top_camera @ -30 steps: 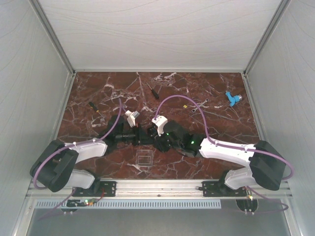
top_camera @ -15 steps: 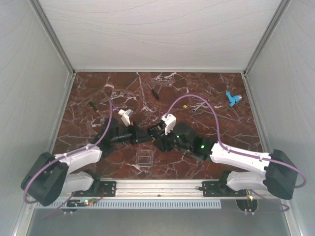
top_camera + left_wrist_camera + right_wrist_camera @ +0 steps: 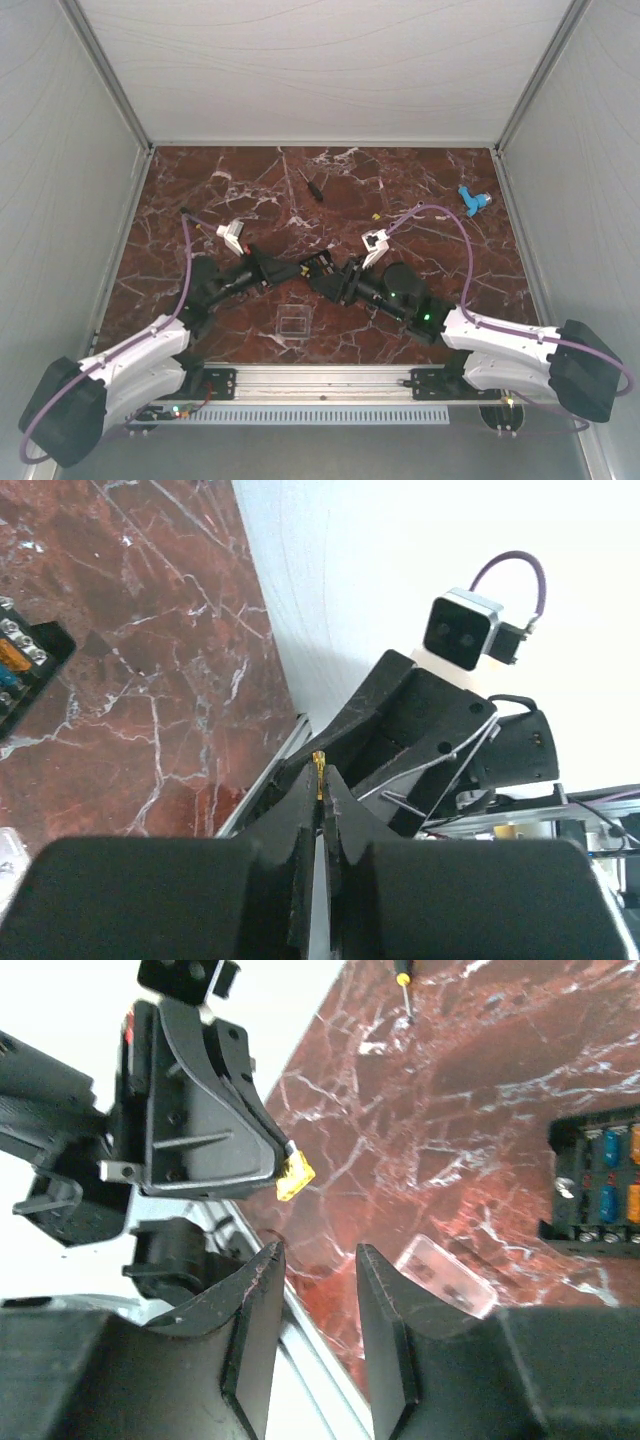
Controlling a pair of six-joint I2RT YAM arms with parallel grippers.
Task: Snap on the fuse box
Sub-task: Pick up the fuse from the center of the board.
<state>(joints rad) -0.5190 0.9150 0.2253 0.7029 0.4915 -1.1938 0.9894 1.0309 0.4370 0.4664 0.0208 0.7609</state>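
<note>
Overhead, both arms reach in over the marble table, and the left gripper and right gripper meet tip to tip near its middle. Their dark shapes merge there, but a small yellow fuse can be made out where they meet. A clear lid lies flat on the near side of them. A black screwdriver lies toward the far edge, and a blue part sits far right.

Seen from the left wrist, the left gripper's fingers are pressed together on a small yellow fuse, which pokes out at their tips. The fuse box rests on the marble at the left edge of this view, only a corner showing, apart from the fingers. The right arm's wrist camera faces back from beyond.

From the right wrist, the right gripper's fingers stand apart with nothing between them. The left gripper hangs just beyond them, the fuse at its tip. The fuse box sits on the table at the right edge, with blue and orange fuses in its slots. The clear lid lies beside it, on its near side, not touching.
</note>
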